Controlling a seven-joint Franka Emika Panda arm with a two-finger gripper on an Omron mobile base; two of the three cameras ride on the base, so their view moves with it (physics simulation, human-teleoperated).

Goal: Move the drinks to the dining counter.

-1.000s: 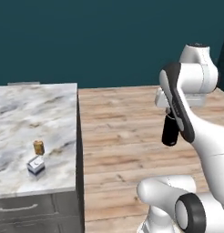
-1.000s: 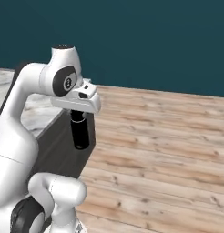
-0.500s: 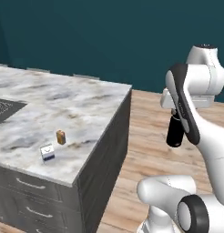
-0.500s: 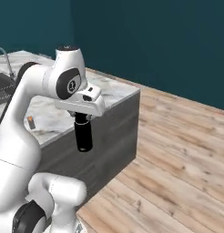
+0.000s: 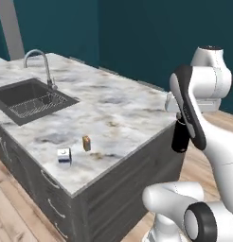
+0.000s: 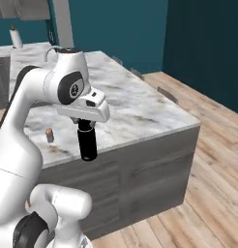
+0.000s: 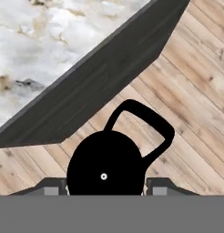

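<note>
The matte black bottle [image 6: 87,144], cylindrical with a looped cap, hangs upright at six o'clock beneath the gripper [image 6: 85,127], pinched between its fingers, above plank flooring beside the veined marble counter [image 6: 135,109]

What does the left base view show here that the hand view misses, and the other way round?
The left base view takes in the sunken dark sink with its curved metal faucet, plus the small blue-and-white carton and the tiny orange drink container standing apart on the marble.

The hand view looks down on the tall black bottle's round top and cap loop, over wooden plank floor.

Both share the bottle held in the gripper, clear of the counter, and the white-grey marble counter top with its dark grey base.
</note>
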